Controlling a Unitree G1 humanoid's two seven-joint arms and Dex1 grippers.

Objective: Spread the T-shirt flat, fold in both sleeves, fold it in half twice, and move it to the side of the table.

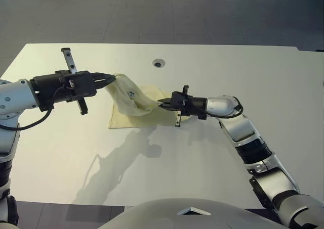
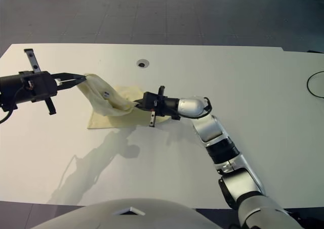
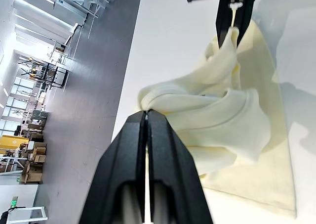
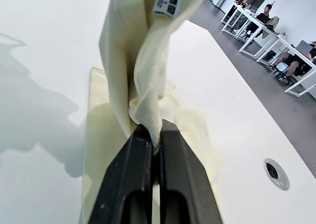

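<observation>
A pale yellow T-shirt [image 1: 132, 103] hangs stretched between both grippers above the white table [image 1: 228, 62], its lower part still lying on the surface. My left gripper [image 1: 112, 79] is shut on the shirt's upper left end, lifted above the table. My right gripper [image 1: 163, 104] is shut on the shirt's right end, lower and near the table top. In the left wrist view the fabric [image 3: 207, 110] bunches in folds from my fingers toward the other gripper. The right wrist view shows a twisted band of cloth [image 4: 143, 75] with a small label rising from the closed fingers.
A round cable hole [image 1: 159, 63] sits in the table behind the shirt. A black cable loop [image 2: 316, 85] lies at the table's far right edge. Grey floor lies beyond the table's far edge.
</observation>
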